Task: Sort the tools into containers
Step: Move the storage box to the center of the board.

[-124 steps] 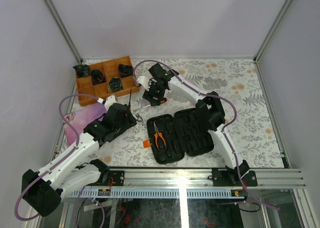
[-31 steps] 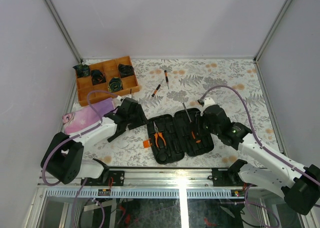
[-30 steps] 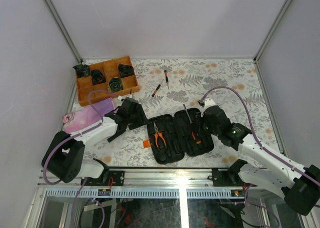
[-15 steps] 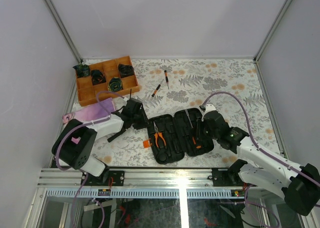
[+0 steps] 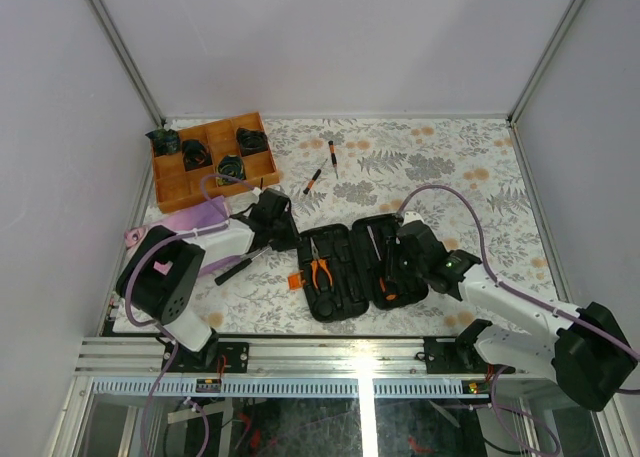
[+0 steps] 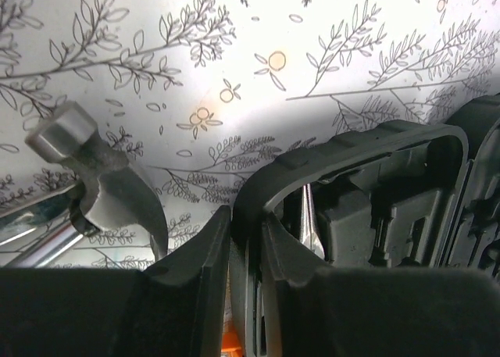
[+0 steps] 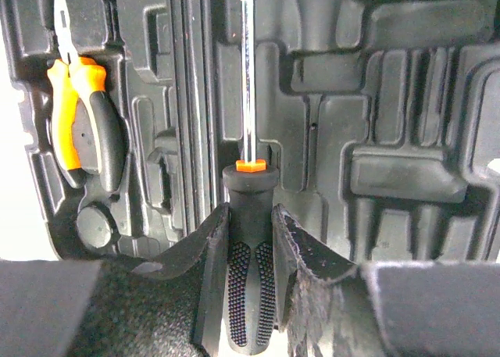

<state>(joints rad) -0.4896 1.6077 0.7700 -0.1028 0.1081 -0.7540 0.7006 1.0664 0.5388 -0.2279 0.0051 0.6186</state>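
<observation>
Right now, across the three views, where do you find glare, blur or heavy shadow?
Left wrist: glare on the steel hammer head, left fingers dark and soft. Right wrist: bright streak along the screwdriver shaft, right fingers blurred, tool case moulding sharp. Top external: even light, soft shadows, a glare spot on the front rail.

An orange-brown wooden divided tray (image 5: 172, 189) sits at the far left of the table (image 5: 480, 177). Four of its compartments each hold a small black item (image 5: 232, 166). Just in front of the tray lies a crumpled pink-and-lilac cloth (image 5: 185, 223). The table bears a grey-and-orange floral print.
</observation>
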